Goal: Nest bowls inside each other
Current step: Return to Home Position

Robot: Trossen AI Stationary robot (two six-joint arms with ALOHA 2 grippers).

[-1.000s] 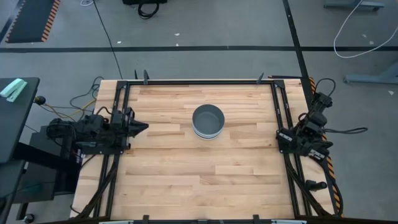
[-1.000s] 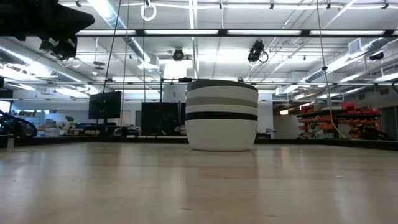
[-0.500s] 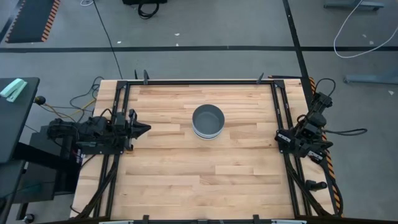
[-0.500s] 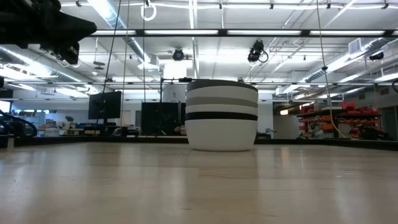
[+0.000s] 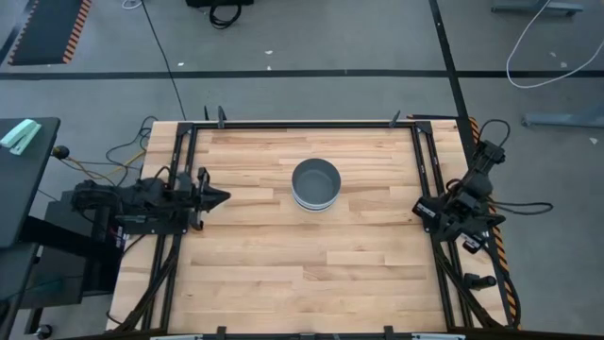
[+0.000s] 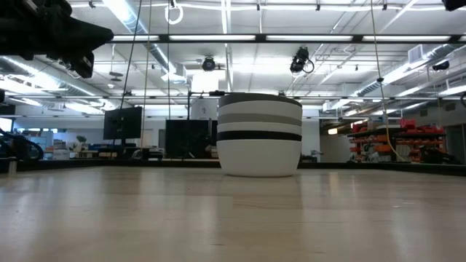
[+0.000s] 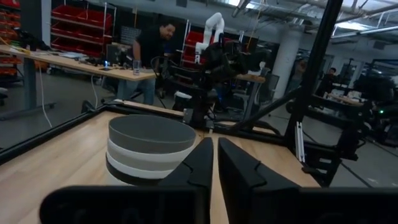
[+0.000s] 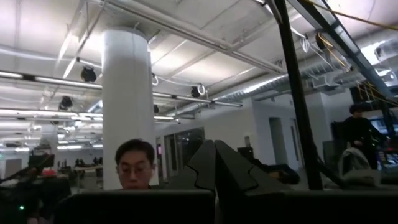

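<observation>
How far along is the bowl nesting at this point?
Done, it seems: the bowls stand as one nested stack mid-table, the dark grey bowl on top, and no loose bowl shows on the table. In hand: nothing; the left tool at the left edge and the right tool at the right edge are both shut and empty. Left: at most parking the arms.

I see a wooden table point(image 5: 283, 274) with a black frame point(image 5: 302, 124) round it, on a grey floor point(image 5: 311, 38). A white cable point(image 5: 547, 47) lies on that floor. A green thing point(image 5: 19, 135) sits on a dark desk point(image 5: 24, 189) at the left. Far off, a person point(image 7: 149, 46) stands by a long bench point(image 7: 74, 64), with red shelves point(image 7: 81, 18) behind. Another person point(image 8: 134, 163) is in front of a big white pillar point(image 8: 127, 106).
</observation>
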